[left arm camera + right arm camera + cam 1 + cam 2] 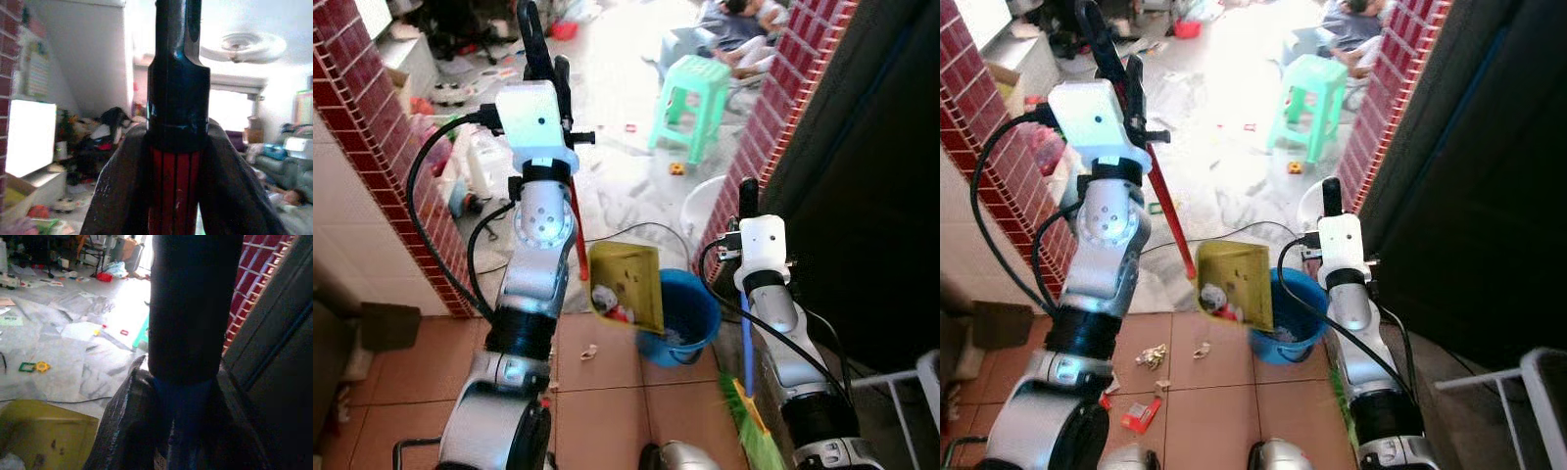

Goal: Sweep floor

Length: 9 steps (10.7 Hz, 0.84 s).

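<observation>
My left gripper (544,51) is raised high and shut on the red handle (578,233) of a yellow dustpan (628,284). The pan hangs tilted over the rim of a blue bucket (693,315), with white and red scraps (607,299) lying in its low corner. In the left wrist view the red handle (174,188) runs between the fingers. My right gripper (748,202) is shut on the blue broom handle (746,345), beside the bucket; its green bristles (751,423) rest on the floor. The broom handle (185,308) looms dark in the right wrist view, above the dustpan (44,435).
Crumpled litter (1151,354) and a red scrap (1141,416) lie on the tiles by my left arm. Brick pillars (386,166) frame a doorway. Beyond it stand a green stool (690,98) and a white bucket (705,201), and a person (744,24) lies there. A dark door (871,176) is at my right.
</observation>
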{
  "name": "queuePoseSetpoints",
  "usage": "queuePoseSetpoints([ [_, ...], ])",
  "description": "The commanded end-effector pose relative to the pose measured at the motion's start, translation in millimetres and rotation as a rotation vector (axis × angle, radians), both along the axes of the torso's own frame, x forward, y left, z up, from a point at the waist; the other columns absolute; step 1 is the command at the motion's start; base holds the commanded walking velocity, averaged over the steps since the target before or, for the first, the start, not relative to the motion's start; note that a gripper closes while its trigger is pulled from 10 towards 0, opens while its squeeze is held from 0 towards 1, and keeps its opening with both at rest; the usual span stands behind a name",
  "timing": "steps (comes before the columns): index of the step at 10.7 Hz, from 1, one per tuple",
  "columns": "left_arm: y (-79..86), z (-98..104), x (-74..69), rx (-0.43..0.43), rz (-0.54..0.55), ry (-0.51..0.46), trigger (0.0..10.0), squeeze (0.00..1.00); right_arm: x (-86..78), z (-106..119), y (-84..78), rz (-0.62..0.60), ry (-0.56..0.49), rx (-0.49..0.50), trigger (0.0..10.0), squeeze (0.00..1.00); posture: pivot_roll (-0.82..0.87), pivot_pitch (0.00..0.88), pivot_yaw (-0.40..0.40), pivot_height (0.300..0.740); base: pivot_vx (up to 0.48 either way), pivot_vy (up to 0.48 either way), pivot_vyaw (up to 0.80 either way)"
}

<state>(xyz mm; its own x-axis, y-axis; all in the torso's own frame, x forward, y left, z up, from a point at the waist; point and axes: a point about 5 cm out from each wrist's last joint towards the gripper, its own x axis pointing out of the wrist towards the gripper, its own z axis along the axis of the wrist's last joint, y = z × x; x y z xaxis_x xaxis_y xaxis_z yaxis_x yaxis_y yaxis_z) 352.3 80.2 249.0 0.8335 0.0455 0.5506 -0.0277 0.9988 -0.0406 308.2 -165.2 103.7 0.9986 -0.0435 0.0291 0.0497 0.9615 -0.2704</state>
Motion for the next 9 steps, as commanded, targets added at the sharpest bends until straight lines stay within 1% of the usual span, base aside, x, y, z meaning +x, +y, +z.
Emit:
queuePoseSetpoints([
  [1, -23.4, 35.6, -6.2, 0.013, -0.055, -0.175, 10.0, 0.0, -0.5, 8.6, -1.1, -0.001, -0.032, -0.013, 10.0, 0.0, -0.1, 0.018, -0.034, 0.74, 0.0, 0.0, 0.0],
  [2, -51.5, 31.1, -12.2, 0.055, -0.127, -0.203, 10.0, 0.0, -2.8, 9.7, -2.3, -0.006, -0.037, -0.016, 10.0, 0.0, -0.12, 0.024, -0.023, 0.74, 0.0, 0.0, 0.0],
  [3, -58.5, 25.9, -14.3, 0.067, -0.149, -0.199, 10.0, 0.0, -3.1, 10.3, -2.5, -0.007, -0.039, -0.017, 10.0, 0.0, -0.12, 0.025, -0.022, 0.74, 0.0, 0.0, 0.0],
  [4, -78.8, 14.1, -18.5, 0.102, -0.23, -0.185, 10.0, 0.0, -3.9, 11.5, -3.2, -0.01, -0.046, -0.019, 10.0, 0.0, -0.13, 0.026, -0.017, 0.74, 0.0, 0.0, 0.0],
  [5, -91.6, 9.6, -20.6, 0.121, -0.295, -0.183, 10.0, 0.0, -4.6, 11.9, -3.5, -0.013, -0.047, -0.019, 10.0, 0.0, -0.13, 0.025, -0.014, 0.74, 0.0, 0.0, 0.0],
  [7, -115.5, 2.4, -30.9, 0.162, -0.451, -0.197, 10.0, 0.0, -4.8, 12.2, -3.2, -0.018, -0.048, -0.017, 10.0, 0.0, -0.12, 0.026, -0.009, 0.74, 0.0, 0.0, 0.0],
  [8, -136.7, -12.9, -46.9, 0.207, -0.672, -0.17, 10.0, 0.0, -4.1, 13.4, -1.7, -0.016, -0.054, -0.012, 10.0, 0.0, -0.12, 0.029, -0.011, 0.74, 0.0, 0.0, 0.0],
  [9, -148.4, -17.9, -58.4, 0.219, -0.813, -0.161, 10.0, 0.0, -3.9, 13.1, -1.7, -0.015, -0.053, -0.012, 10.0, 0.0, -0.11, 0.031, -0.015, 0.74, 0.0, 0.0, 0.0],
])
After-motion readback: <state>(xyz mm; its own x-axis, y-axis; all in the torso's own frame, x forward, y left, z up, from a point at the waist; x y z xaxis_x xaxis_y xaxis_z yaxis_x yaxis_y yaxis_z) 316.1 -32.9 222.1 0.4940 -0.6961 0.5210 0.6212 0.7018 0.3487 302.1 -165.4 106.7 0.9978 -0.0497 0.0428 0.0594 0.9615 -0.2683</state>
